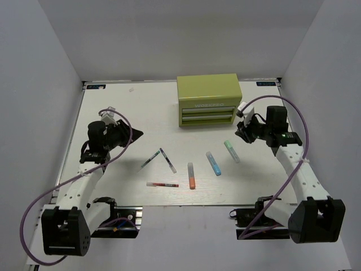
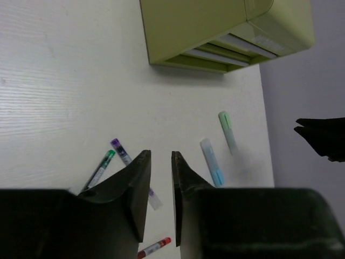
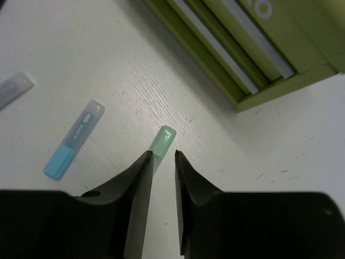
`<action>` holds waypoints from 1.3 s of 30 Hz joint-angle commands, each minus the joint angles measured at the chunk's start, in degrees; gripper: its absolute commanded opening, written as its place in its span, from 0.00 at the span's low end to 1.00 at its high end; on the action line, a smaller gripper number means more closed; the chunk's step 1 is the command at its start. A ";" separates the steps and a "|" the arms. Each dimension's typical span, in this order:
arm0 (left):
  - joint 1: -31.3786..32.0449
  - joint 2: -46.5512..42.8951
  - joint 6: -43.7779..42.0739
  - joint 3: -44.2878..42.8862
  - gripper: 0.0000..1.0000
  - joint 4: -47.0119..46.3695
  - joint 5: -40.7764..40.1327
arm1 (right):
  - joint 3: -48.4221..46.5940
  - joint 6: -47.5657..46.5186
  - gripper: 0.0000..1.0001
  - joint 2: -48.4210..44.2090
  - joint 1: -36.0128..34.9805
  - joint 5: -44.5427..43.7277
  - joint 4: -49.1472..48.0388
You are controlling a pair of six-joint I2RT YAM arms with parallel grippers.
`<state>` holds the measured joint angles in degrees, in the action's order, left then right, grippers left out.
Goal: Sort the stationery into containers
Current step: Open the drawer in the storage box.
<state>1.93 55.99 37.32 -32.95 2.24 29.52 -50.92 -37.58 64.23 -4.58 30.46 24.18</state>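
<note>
White arms (image 1: 84, 189), black jaws, purple cables (image 1: 22, 228)

Raised lettering across the olive-green cabinet (image 1: 207, 99) front: "WORKPRO". Printed label on the blue marker (image 3: 74, 139): illegible.

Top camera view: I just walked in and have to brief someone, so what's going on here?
Two robot arms are set to sort stationery into the green cabinet, whose drawers look closed. Nothing is held: the left gripper and right gripper hover with jaws only slightly apart, the right one near the mint marker. All the pens and markers lie loose on the table.
</note>
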 commanded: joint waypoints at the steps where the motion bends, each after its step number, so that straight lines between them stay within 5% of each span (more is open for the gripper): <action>1: 2.28 3.15 4.07 -0.79 0.31 -8.82 4.32 | 1.08 -2.32 0.29 -4.01 -0.52 5.83 -5.11; 3: 5.00 6.32 5.56 -1.50 0.30 -11.02 4.32 | 0.21 -1.79 0.52 -4.81 -0.78 7.06 -6.86; 7: 11.06 13.26 8.29 -4.74 0.31 -17.33 2.83 | -2.34 -1.53 0.72 -5.08 -1.57 7.77 -10.89; 10: 16.60 19.31 11.71 -6.69 0.53 -20.69 -0.50 | -5.41 -1.00 0.74 -3.33 -2.28 6.55 -15.65; 11: 17.92 20.73 12.77 -7.39 0.69 -23.39 -1.56 | -7.42 1.78 0.74 -0.53 -2.89 4.98 -16.79; 16: 25.92 27.32 20.66 -8.10 0.82 -32.11 -12.36 | -24.79 14.70 0.69 13.17 -4.74 -5.30 -13.58; 25: 35.41 39.62 27.35 -12.75 0.84 -45.19 -36.60 | -41.00 16.31 0.68 27.95 -9.04 -16.39 -9.52; 29: 37.35 43.50 29.47 -13.36 0.82 -50.57 -43.82 | -41.02 16.32 0.68 30.25 -9.92 -17.71 -9.59; 39: 39.02 52.38 31.67 -23.20 0.75 -50.67 -47.18 | -39.61 15.96 0.61 33.42 -11.77 -20.17 -10.21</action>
<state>40.71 108.49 67.18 -53.49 -46.35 -14.68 -89.80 -21.69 97.95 -15.75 11.60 14.46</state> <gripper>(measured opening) 0.759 0.623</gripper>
